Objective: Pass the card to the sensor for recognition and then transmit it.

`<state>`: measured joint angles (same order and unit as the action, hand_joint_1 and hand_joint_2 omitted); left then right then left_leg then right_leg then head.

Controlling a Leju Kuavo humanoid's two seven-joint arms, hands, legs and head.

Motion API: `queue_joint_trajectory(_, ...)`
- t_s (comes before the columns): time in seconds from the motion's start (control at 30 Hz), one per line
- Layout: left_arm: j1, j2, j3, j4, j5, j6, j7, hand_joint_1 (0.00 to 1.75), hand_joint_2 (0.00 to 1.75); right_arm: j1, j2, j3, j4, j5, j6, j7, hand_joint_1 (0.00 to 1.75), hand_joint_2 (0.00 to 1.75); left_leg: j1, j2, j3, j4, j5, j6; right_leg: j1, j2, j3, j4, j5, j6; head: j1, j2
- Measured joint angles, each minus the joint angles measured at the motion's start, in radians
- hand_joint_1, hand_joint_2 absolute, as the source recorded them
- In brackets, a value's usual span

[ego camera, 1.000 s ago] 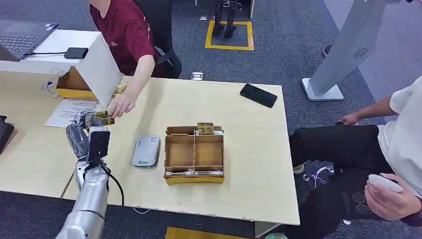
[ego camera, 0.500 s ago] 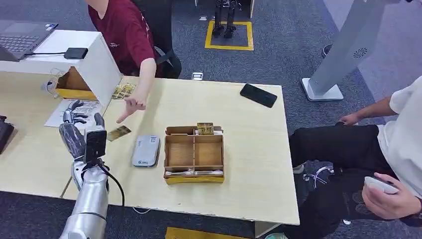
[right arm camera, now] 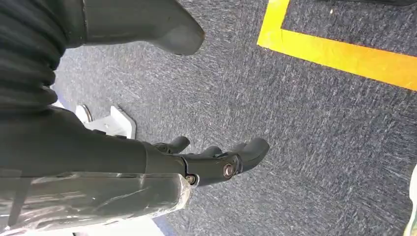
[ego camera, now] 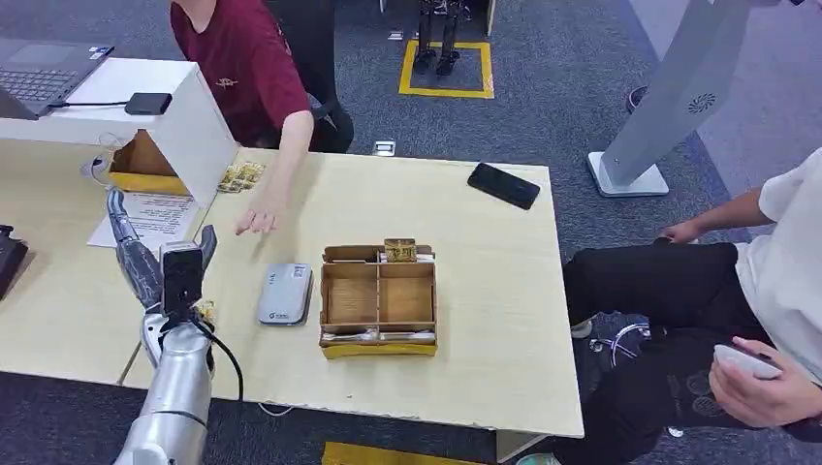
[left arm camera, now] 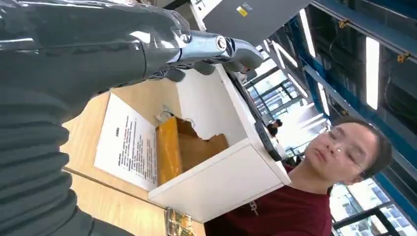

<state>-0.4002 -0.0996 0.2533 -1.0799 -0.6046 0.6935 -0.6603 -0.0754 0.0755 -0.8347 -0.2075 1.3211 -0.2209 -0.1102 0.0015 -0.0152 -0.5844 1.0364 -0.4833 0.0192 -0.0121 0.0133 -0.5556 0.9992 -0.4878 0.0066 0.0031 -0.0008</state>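
Landmark: I place things from the wooden box (ego camera: 378, 300) in the middle of the table (ego camera: 485, 320).
Paper sheet: I see it (ego camera: 145, 215) far left of the wooden box, flat on the table, beside a white stand (ego camera: 184, 116).
Left hand: my left hand (ego camera: 145, 254) is up above the table, left of the wooden box. Its fingers (left arm camera: 223, 49) are spread wide and hold nothing.
Card: a small gold card (ego camera: 205, 311) lies on the table left of the wooden box, just beside my left wrist. My arm hides part of it, and my hand is not touching it.
Person's hand: a hand (ego camera: 257, 221) in a red sleeve is held out over the table, left of the wooden box and further back.
Sensor: the flat grey sensor (ego camera: 285, 293) lies just left of the wooden box, between the box and the card.
Gold piece: one more (ego camera: 399, 250) stands at the back edge of the wooden box.
Phone: a black phone (ego camera: 503, 185) lies to the right of the wooden box, further back.
Right hand: my right hand (right arm camera: 211, 162) hangs over the grey carpet. Its fingers are a bit bent, apart, and hold nothing.
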Motion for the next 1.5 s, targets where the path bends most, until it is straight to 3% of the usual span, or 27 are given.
queue_joint_trajectory(0.93,-0.008,0.0,0.0,0.023,0.009,-0.001,0.007,0.0,1.75,0.0,0.006,-0.018,0.0,0.008,0.0,0.006,0.0,1.75,0.0,0.0,0.0,0.0,0.0,0.0,0.0,0.0,0.0,0.0,0.0,0.0,0.0,0.0)
queue_joint_trajectory(1.5,-0.009,0.004,-0.002,0.027,0.049,-0.042,0.018,0.0,1.75,0.0,0.006,-0.023,0.0,0.013,0.0,0.002,0.0,1.75,0.0,0.0,0.0,0.0,0.0,0.0,0.0,0.0,0.0,0.0,0.0,0.0,0.0,0.0)
